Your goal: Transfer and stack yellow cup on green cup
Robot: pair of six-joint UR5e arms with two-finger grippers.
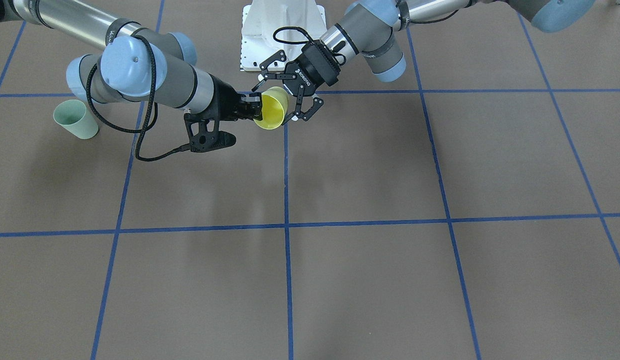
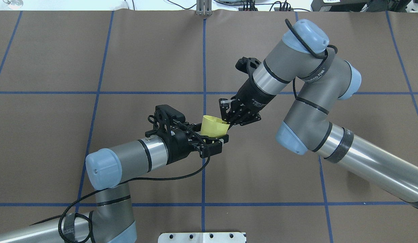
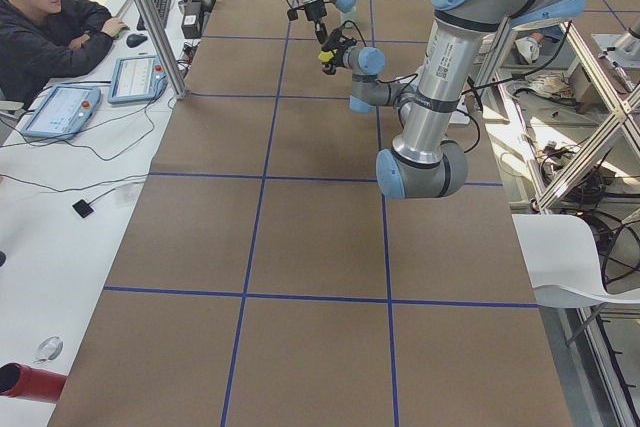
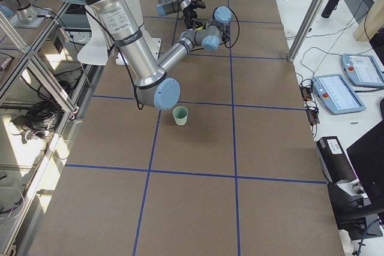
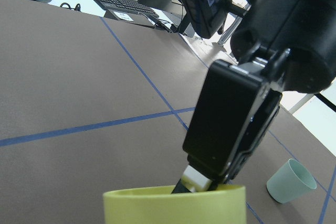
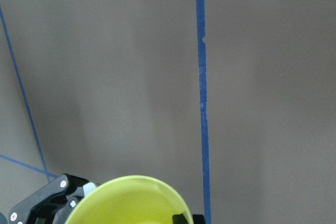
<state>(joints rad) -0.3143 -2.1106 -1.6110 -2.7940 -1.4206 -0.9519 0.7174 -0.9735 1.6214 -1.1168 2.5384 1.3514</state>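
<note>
Over the middle of the surface (image 1: pixel 370 165) the two arms meet in the air, close to the robot's base. The yellow cup (image 1: pixel 273 111) hangs between them, off the surface and tipped on its side, its mouth turned up and away from the robot.

The right pincer (image 1: pixel 254 107) is clamped on the cup's rim, with one finger inside the mouth and the other on the outer wall. The right wrist camera shows that dark finger inside the yellow rim.

The left pincer (image 1: pixel 278 102) is spread wide. Its fingers stand on either side of the cup, and I cannot tell whether they touch it.

The word "ROBOTIQ" reads in white on the left pincer's black body in the front view. A dark strap on the right arm's elbow also carries white print, seen from overhead, but I cannot read it surely. The overhead view also shows small white lettering on the right pincer's body, too fine to make out.

The green cup (image 1: pixel 75 119) stands upright on the surface, mouth up. It is well off to the robot's right, beside the right arm's elbow and far from the yellow cup. Blue tape lines divide the brown surface into squares.
</note>
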